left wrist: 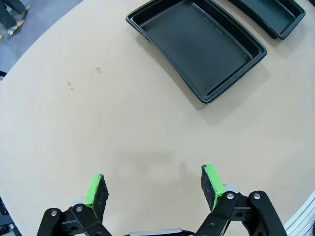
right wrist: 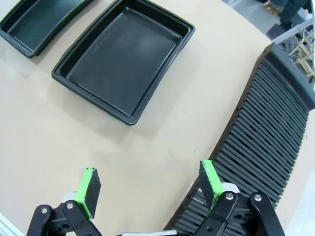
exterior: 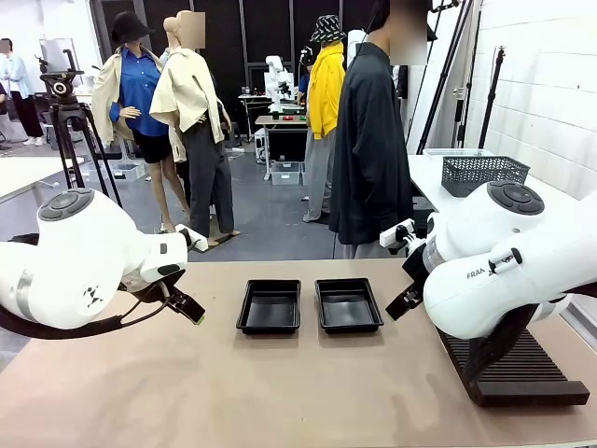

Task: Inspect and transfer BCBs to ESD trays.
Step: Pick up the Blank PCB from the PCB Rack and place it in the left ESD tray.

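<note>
The two ESD trays sit side by side, close together but not touching, at the centre of the tan table (exterior: pixel 308 392), long sides running toward the far edge. The left ESD tray (exterior: pixel 269 307) and the right ESD tray (exterior: pixel 348 305) are identical shallow black plastic trays, and each floor shows plain black plastic. The left gripper (left wrist: pixel 153 186) hangs above bare tabletop at 9 o'clock from the trays, its green-padded fingers spread wide with nothing between them. In the left wrist view the left ESD tray lies at 1 o'clock from the fingertips, with a corner of the right ESD tray beyond it. The right gripper (right wrist: pixel 149 186) hangs at 3 o'clock from the trays with its fingers likewise spread wide and holding nothing. In the right wrist view the right ESD tray lies at 11 o'clock. The black slotted rack (right wrist: pixel 275 132) runs from 1 to 4 o'clock, and one finger stands over its near edge. Faint moulded marks on both tray floors are too small to read. The right arm (exterior: pixel 504 271) bears dark lettering, of which "FRA" is legible; the remainder curves out of sight. The left arm (exterior: pixel 75 271) carries a small dark emblem, not readable. A grey wire-mesh basket (exterior: pixel 483 173) stands on a white table at 1 o'clock, behind the right arm.
</note>
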`<action>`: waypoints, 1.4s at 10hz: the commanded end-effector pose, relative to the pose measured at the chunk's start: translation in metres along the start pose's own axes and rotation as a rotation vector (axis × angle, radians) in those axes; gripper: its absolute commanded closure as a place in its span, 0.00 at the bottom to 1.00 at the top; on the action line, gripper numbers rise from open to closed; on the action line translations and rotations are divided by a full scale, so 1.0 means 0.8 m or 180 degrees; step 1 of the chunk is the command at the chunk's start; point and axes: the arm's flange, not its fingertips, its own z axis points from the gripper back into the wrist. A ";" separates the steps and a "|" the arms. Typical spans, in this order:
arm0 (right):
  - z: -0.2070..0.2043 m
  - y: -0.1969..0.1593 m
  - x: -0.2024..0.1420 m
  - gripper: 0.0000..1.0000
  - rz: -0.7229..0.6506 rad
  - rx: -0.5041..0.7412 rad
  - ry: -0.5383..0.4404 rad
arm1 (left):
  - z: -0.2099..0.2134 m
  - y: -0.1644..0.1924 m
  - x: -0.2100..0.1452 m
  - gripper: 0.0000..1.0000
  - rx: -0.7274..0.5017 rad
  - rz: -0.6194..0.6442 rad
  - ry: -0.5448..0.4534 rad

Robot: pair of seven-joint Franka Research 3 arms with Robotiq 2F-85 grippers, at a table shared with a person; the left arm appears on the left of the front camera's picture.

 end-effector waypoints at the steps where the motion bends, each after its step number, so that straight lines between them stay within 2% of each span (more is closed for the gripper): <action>1: 0.000 0.000 0.000 0.00 0.0001 0.0001 0.0000 | 0.000 0.002 0.000 0.00 0.0002 0.0010 -0.0001; 11: 0.000 0.000 0.000 0.00 0.0000 0.0000 0.0000 | 0.009 0.008 0.008 0.00 0.0020 0.0060 0.0005; 13: 0.033 -0.029 0.012 0.00 -0.0195 0.0330 -0.0039 | 0.037 0.034 0.026 0.00 -0.0261 0.0184 0.0060; 14: 0.053 -0.043 0.017 0.00 -0.0227 0.0459 -0.0038 | 0.050 0.050 0.036 0.00 -0.0519 0.0241 0.0066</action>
